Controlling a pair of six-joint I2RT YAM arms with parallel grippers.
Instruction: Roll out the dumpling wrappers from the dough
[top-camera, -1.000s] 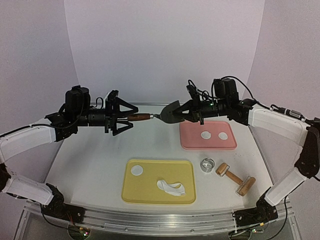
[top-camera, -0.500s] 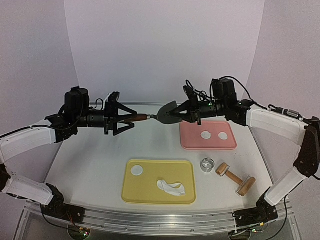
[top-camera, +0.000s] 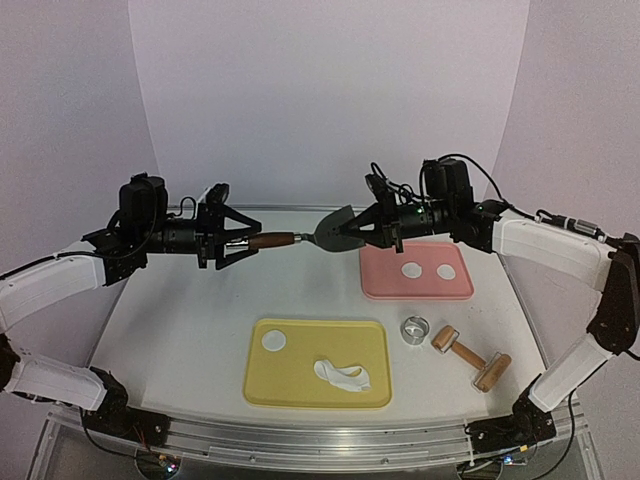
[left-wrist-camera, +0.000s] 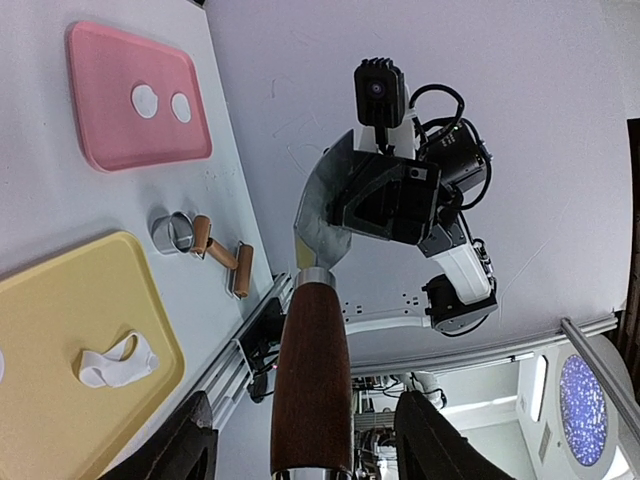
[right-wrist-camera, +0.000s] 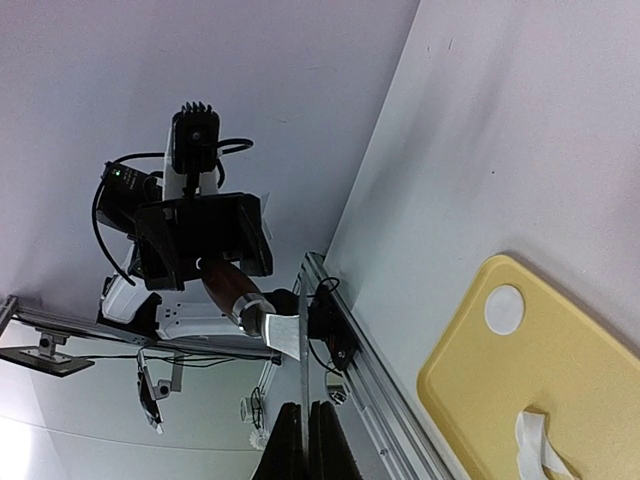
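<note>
Brown wooden handle (left-wrist-camera: 310, 380) of grey metal spatula (top-camera: 335, 230) between half-open left jaws, gaps either side; blade (right-wrist-camera: 283, 335) clamped in closed right jaws.

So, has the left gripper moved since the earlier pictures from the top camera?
Yes. The left gripper has drawn back to the left, farther from the pink tray.

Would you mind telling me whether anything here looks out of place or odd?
The spatula hangs in mid-air between the arms, the right tool pinching its metal blade and the left tool open around the wooden handle. Nothing else looks spilled or damaged.
</note>
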